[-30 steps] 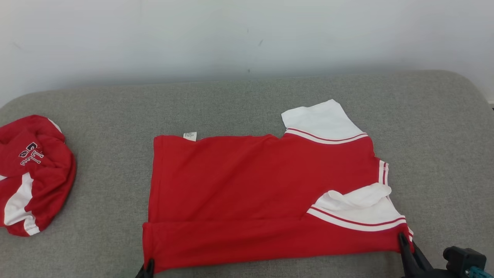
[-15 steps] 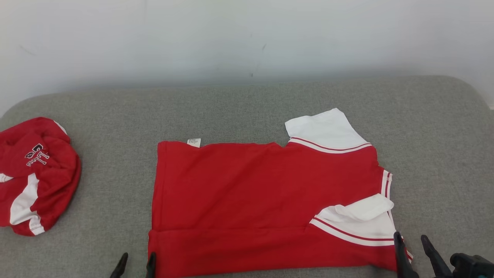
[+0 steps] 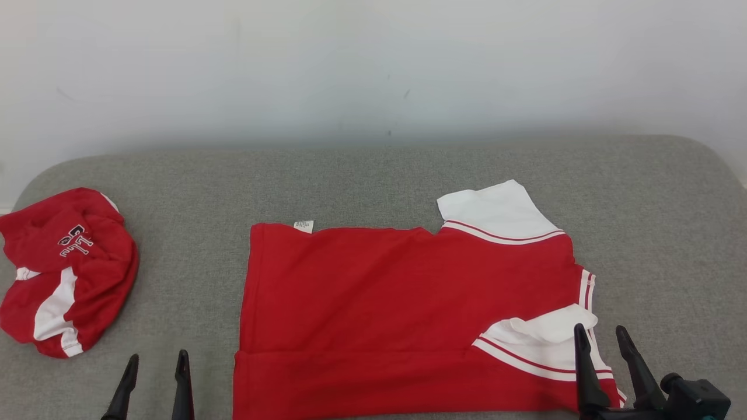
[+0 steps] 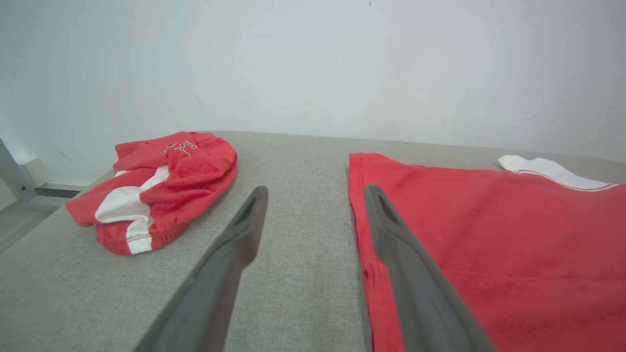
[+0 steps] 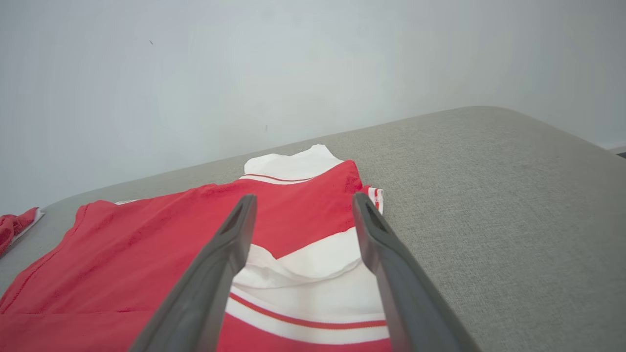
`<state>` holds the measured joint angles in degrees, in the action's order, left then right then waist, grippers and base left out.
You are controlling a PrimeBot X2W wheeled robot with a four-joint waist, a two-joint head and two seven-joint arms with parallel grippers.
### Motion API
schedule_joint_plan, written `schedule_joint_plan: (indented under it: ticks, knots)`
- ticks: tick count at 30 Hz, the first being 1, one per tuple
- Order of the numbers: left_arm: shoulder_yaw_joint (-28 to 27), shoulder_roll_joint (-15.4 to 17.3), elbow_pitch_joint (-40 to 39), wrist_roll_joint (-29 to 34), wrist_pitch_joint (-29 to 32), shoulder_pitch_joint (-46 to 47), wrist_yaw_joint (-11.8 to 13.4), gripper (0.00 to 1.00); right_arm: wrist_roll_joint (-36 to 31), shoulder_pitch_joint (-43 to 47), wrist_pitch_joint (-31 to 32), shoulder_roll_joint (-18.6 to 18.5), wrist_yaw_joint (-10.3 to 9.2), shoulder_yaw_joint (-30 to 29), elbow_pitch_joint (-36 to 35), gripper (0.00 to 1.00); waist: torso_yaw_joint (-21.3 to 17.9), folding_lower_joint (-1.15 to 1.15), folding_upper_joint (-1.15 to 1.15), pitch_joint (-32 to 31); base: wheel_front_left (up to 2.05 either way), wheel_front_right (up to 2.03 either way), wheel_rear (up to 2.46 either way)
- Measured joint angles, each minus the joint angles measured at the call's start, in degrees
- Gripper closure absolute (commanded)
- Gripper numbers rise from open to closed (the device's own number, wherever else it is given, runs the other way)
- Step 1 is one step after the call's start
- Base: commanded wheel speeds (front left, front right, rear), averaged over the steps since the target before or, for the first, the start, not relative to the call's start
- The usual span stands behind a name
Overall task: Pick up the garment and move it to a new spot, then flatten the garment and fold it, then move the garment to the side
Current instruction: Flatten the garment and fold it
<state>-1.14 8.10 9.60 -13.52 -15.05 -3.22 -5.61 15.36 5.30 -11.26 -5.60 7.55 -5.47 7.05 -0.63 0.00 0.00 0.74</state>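
While the garment (image 3: 408,291) lies flat, left tool (image 3: 158,356) and right tool (image 3: 599,328) (both empty) gape.

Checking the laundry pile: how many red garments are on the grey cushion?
2: a red-and-white shirt spread flat at centre, and a crumpled red garment at the left edge.

I see a grey fabric-covered pad (image 3: 373,175) with rounded corners. A red shirt (image 3: 408,303) with white sleeves lies flat near its middle. A crumpled red-and-white garment (image 3: 64,268) sits well apart at the left end.
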Motion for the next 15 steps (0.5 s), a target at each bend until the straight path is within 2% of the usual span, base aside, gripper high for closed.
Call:
schedule_joint_plan:
  ticks: [6, 15]
  knots:
    - [-2.37, -0.73, -0.54, 2.70, 0.00, -0.37, -0.44, 0.00, -1.47, -1.03, -2.99, -0.79, 0.00, 3.01, 1.42, 0.00, 0.16, 0.00, 0.00, -0.40, 0.00, 0.00, 0.00]
    - [-3.66, -1.82, 0.22, 4.83, -0.01, -0.93, -0.96, 0.00, -1.90, -2.10, -3.72, -0.43, 0.00, 5.65, 3.77, 0.00, 0.29, 0.00, 0.00, -0.68, 0.00, 0.00, 0.00]
